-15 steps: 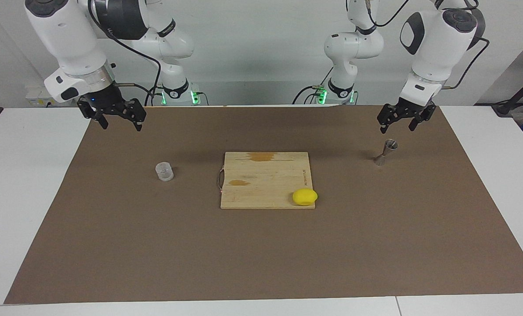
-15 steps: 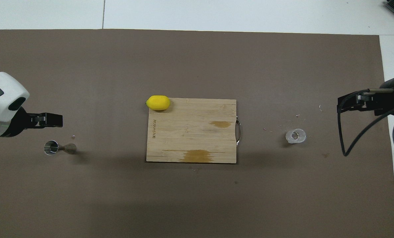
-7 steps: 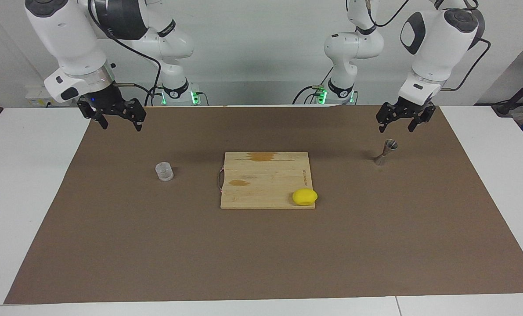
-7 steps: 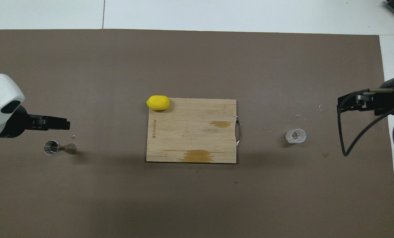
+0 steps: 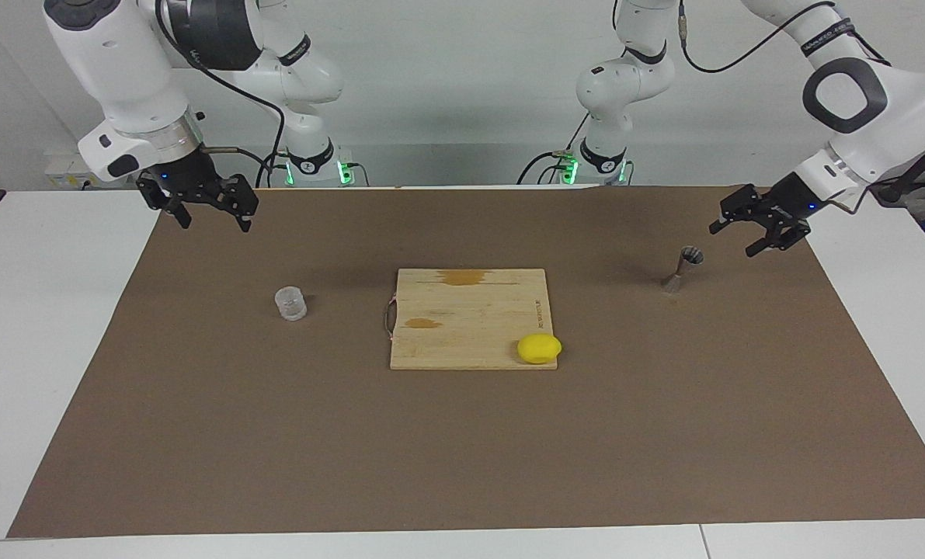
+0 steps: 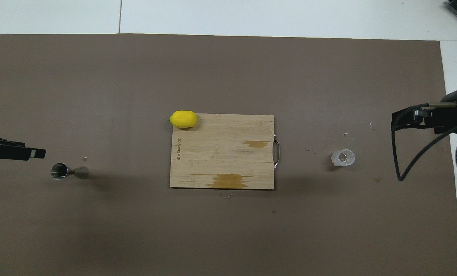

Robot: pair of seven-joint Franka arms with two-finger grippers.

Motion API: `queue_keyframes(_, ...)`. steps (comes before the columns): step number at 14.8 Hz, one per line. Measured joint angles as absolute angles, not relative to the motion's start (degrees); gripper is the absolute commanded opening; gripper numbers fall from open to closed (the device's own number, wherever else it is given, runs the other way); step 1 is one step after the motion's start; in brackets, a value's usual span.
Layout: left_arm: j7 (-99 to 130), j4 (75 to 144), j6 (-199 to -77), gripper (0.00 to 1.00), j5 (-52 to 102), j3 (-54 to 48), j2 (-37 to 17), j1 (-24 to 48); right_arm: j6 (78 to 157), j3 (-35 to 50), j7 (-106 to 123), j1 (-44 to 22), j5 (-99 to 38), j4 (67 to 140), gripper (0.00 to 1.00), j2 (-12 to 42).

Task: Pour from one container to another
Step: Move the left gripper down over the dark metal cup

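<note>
Near the left arm's end of the brown mat [image 5: 462, 450] the metal jigger [image 5: 681, 269] stands upright, hourglass-shaped, narrow-waisted, its open mouth dark. The left gripper [image 5: 759, 229] hangs just beside it, fingers spread, empty. Toward the right arm's end sits the clear ribbed cup [image 5: 290, 303], upright, see-through. The right gripper [image 5: 212, 215] waits, wide open, over the mat's edge.

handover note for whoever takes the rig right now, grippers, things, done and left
Left gripper: open, empty, in the air beside the metal jigger, not touching it.
Right gripper: open, empty, waiting above the mat near its base.
Clear ribbed cup: upright on the mat toward the right arm's end.
Jigger: upright toward the left arm's end.
Cutting board with lemon lies between them.
Done: nothing grasped.
Left: pick up the cup, pour into the jigger.
</note>
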State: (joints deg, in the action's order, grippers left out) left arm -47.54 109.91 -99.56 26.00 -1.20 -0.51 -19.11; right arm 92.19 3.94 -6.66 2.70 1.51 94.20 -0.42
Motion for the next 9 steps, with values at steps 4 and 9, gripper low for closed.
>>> queue_keyframes(4, -66.45, 105.15, -95.17, 1.0, 32.47, -1.24, -8.64, -25.53, 92.19, 3.94, -6.66, 2.7, 1.51, 94.2, 1.0, -0.42)
queue_keyframes(9, -96.21, 102.32, -88.71, 1.0, 37.73, -1.26, -16.93, -31.42, 92.19, 3.94, -6.66, 2.7, 1.51, 94.2, 1.0, -0.42)
